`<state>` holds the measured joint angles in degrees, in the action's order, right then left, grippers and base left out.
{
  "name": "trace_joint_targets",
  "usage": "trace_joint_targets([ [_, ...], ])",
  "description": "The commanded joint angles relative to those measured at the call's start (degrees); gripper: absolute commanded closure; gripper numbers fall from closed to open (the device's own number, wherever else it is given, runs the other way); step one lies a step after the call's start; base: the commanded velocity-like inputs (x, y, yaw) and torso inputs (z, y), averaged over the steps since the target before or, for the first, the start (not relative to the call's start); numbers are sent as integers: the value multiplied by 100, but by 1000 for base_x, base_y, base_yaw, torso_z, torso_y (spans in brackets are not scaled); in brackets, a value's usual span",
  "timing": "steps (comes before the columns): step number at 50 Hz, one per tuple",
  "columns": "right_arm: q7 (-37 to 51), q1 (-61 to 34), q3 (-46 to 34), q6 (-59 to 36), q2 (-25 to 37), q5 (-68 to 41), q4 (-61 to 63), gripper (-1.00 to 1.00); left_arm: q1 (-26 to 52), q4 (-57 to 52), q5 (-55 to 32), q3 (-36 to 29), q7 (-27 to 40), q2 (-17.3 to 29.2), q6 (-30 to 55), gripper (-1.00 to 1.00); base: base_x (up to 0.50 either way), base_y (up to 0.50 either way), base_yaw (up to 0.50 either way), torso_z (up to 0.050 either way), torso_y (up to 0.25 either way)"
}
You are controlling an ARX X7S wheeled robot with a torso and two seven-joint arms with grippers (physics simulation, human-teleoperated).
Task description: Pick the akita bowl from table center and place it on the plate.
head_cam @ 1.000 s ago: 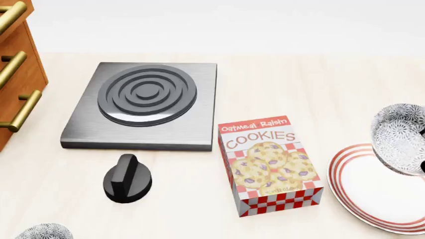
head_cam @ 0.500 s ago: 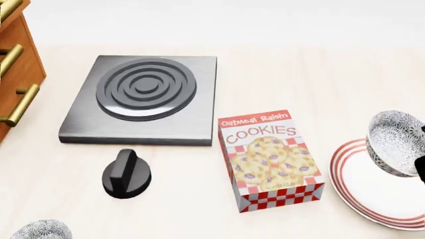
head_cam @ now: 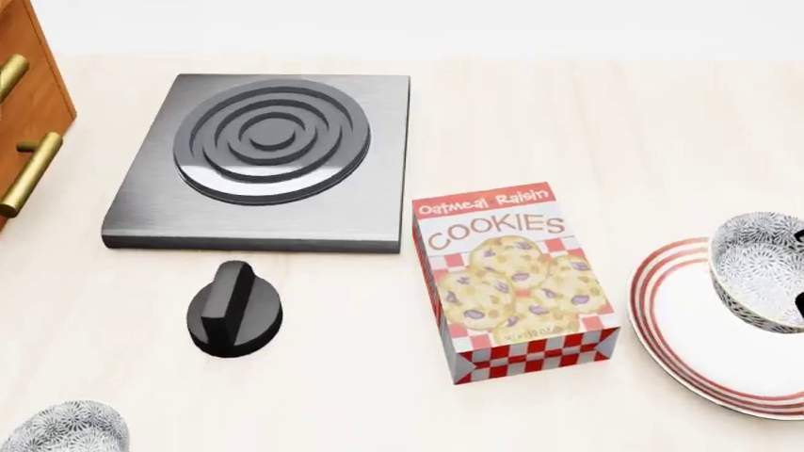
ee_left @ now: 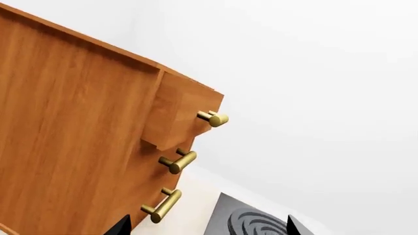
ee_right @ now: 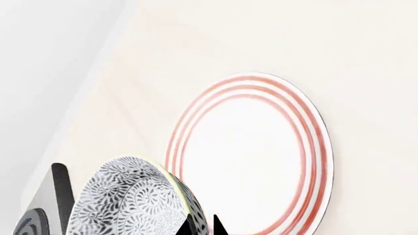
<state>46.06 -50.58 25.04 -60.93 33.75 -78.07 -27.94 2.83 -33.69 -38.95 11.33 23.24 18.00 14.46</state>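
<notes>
The akita bowl, grey-black floral inside, hangs tilted over the red-ringed white plate at the head view's right edge. Whether it touches the plate I cannot tell. In the right wrist view my right gripper is shut on the bowl's rim, one dark fingertip on each side of the wall, with the plate just beyond. My left gripper is open and holds nothing; its tips frame a grey hotplate beside the wooden drawers.
A cookies box stands just left of the plate. Behind it lies the grey hotplate, with a black knob in front. A second floral bowl sits at the lower left. The wooden drawer unit with brass handles fills the left edge.
The bowl has come down toward the plate and sits less tilted. The head view has shifted, so the hotplate, box and plate appear higher in frame.
</notes>
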Motion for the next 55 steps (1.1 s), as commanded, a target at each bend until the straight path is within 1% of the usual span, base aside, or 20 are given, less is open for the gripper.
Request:
trace_joint_targets([
  [1,3,-201,-130,39,72,57,62,100,-14,-9,-39,2,21,12,-20,-100,0,0,0,3,0],
  [4,55,-204,-77,11,64,-21,115,100,-51,-25,18,-2,-37,-9,-134,-100,0,0,0,3,-41],
  [8,58,-194,-57,5,69,-52,127,100,-69,-49,68,-30,-75,9,-180,-100,0,0,0,9,-250],
  [11,61,-187,-52,2,69,-66,148,100,-57,-42,-76,-11,-63,9,-129,-100,0,0,0,10,-250],
  [14,70,-194,-42,-3,73,-86,152,100,-28,-9,-78,-16,-34,5,-112,-100,0,0,0,7,-45],
  [16,78,-192,-33,0,76,-95,165,100,-45,-14,41,-45,-53,1,-180,-100,0,0,0,0,0],
  [20,95,-217,-33,-3,73,-112,176,100,-65,-27,169,-106,-57,21,-205,-100,0,0,0,8,-237],
  [22,107,-241,-44,-8,73,-115,177,100,-63,-13,114,-101,-65,22,-194,-100,0,0,0,9,-250],
  [23,111,-250,-40,-7,76,-121,186,100,-55,2,-61,-52,-46,3,-152,-100,0,0,0,9,-250],
  [35,-235,-409,-207,236,64,119,-92,100,-48,4,-80,-60,30,35,-108,-100,0,0,0,1,-6],
  [39,-479,-479,-336,393,51,303,-334,100,-52,-6,-92,-66,41,39,-107,-100,0,0,0,0,0],
  [50,-1520,-921,-874,1151,-64,1074,-1869,100,-71,-56,-180,-32,66,74,-107,-100,0,0,0,0,0],
  [55,-1767,-1081,-978,1395,-83,1258,-2320,100,-82,-77,-191,-44,70,87,-106,-100,0,0,0,0,0],
])
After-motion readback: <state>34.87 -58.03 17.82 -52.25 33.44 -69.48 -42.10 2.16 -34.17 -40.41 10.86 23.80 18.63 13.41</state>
